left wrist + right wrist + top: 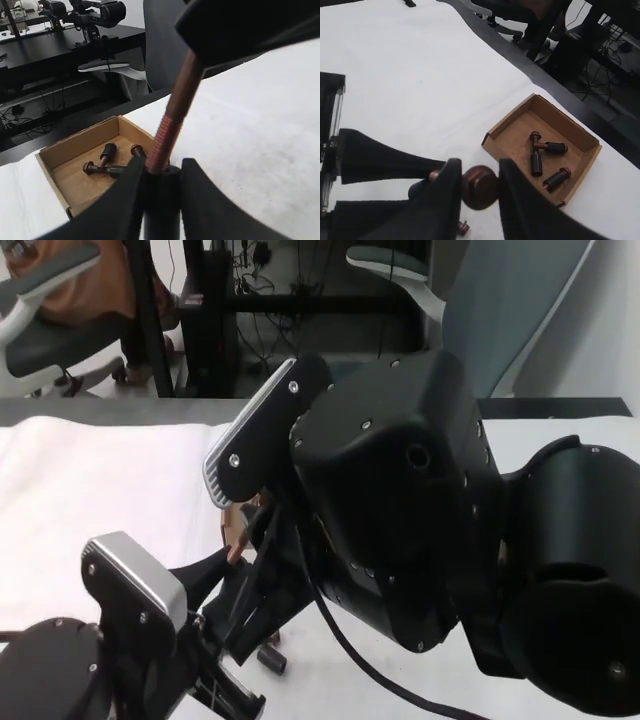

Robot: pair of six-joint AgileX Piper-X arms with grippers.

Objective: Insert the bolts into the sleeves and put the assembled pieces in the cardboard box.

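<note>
2 grippers in play, both clamped, meeting left of centre in high view. Grips black sleeve [161, 212] firmly betw. the two fingers of L gripper [161, 172], mouth of sleeve poking out past fingertips. Pinches copper bolt [480, 190] by its head in R gripper [479, 175], one finger pressed to each side of head. Sets bolt to sleeve: threaded end right at sleeve mouth, touching it; how far in – can't tell. Rest of thread + plain shank bare betw. the two grippers, leaning a bit off sleeve's line.

Per high view: L arm [60, 670] lower left of frame, R arm [400, 500] big across centre + right, sliver of bolt betw. them left of centre. Also a loose sleeve [272, 660] flat on white cloth [100, 480], bottom of frame, left of centre, just beside L arm, untouched.

On cloth, close to bench edge, well apart from both grippers: open-topped cardboard box [567, 127]. Holds 3 assembled pcs [550, 148], each a black sleeve w/ copper head sticking out. Two of them touching at an angle, third alone near a box wall.

Small copper bit [463, 228] on cloth just by R gripper fingers – too small to ID.
</note>
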